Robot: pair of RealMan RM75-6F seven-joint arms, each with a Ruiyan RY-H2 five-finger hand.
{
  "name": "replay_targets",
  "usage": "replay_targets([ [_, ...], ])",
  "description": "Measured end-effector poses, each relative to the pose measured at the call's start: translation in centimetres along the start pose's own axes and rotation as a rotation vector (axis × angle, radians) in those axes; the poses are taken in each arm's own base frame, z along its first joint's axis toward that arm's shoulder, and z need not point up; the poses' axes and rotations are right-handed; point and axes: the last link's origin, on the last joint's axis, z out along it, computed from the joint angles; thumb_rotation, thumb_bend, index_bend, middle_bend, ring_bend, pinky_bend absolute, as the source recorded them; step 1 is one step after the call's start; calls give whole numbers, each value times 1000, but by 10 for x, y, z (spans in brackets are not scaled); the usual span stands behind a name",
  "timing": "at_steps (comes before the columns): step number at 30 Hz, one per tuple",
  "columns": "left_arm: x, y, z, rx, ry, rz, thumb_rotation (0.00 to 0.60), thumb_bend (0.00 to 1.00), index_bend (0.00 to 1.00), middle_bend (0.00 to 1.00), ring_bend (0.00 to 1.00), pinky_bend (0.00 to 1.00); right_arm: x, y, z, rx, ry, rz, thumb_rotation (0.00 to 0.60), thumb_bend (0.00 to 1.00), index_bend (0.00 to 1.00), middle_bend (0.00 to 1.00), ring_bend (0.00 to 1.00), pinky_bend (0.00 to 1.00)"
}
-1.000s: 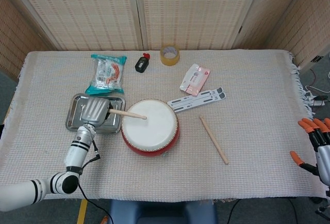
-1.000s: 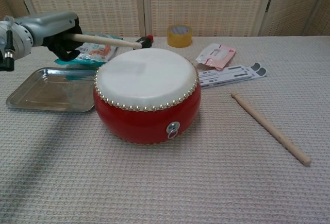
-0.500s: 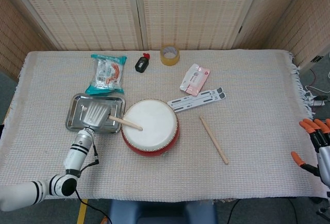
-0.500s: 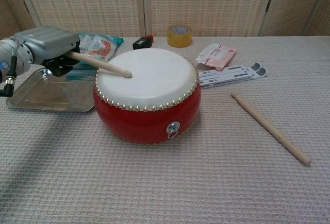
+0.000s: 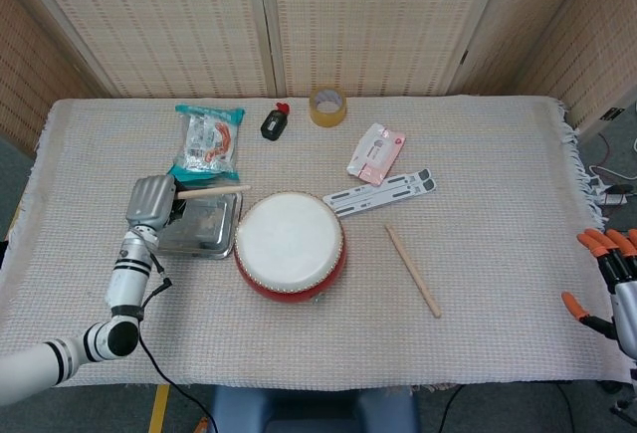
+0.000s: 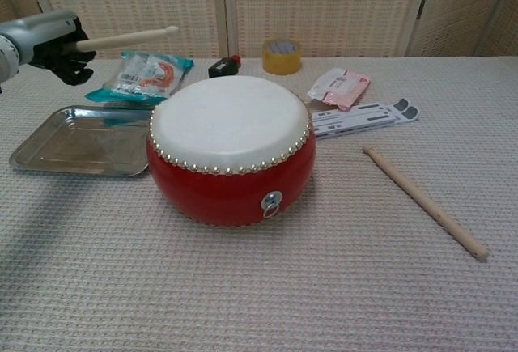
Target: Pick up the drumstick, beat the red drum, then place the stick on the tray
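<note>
A: The drumstick (image 6: 125, 38) is up in the left hand (image 6: 50, 38), fingers wrapped round it, above the tray (image 5: 221, 237), clear of the red drum (image 6: 231, 154).

B: Looks like only the set-down remains. Right hand (image 5: 609, 276) idles spread; a snack bag (image 5: 207, 142) lies just beyond the tray, a second stick (image 5: 412, 270) right of the drum.

Head view high, looking down, chest view low, near, both sharing drum (image 5: 290, 245)
</note>
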Motion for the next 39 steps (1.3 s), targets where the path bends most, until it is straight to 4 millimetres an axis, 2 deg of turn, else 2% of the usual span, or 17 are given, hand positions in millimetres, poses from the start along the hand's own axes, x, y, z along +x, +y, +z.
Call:
replay_targets([
  [6, -11, -33, 15, 35, 2, 108, 600, 586, 1000, 1000, 1000, 1000, -1, 1, 2, -8, -5, -5, 600, 224, 170, 138, 26, 18],
  [12, -29, -51, 25, 26, -27, 188, 600, 586, 1000, 1000, 999, 1000, -3, 2, 4, -16, -15, -9, 600, 224, 170, 137, 26, 18],
  [21, -54, -63, 41, 41, -104, 219, 600, 586, 999, 1000, 959, 1000, -4, 4, 8, -35, -23, -18, 600, 225, 170, 137, 26, 18],
  [29, -68, -58, 48, 35, -131, 213, 600, 578, 970, 988, 922, 1000, -6, 5, 11, -40, -29, -18, 600, 224, 170, 137, 26, 18],
  [32, -68, -55, 52, 31, -132, 211, 600, 574, 941, 917, 855, 1000, -5, 6, 10, -41, -27, -17, 600, 224, 170, 137, 25, 18],
  [35, -67, -51, 54, 26, -131, 205, 600, 571, 874, 796, 739, 991, -5, 6, 9, -43, -24, -17, 600, 224, 170, 137, 25, 18],
  [38, -66, -47, 55, 20, -127, 198, 600, 548, 733, 623, 585, 881, -4, 6, 8, -43, -20, -16, 600, 224, 170, 137, 25, 18],
  [39, -66, -46, 56, 18, -126, 200, 600, 533, 663, 547, 518, 810, -3, 6, 8, -43, -18, -15, 600, 224, 170, 137, 26, 18],
])
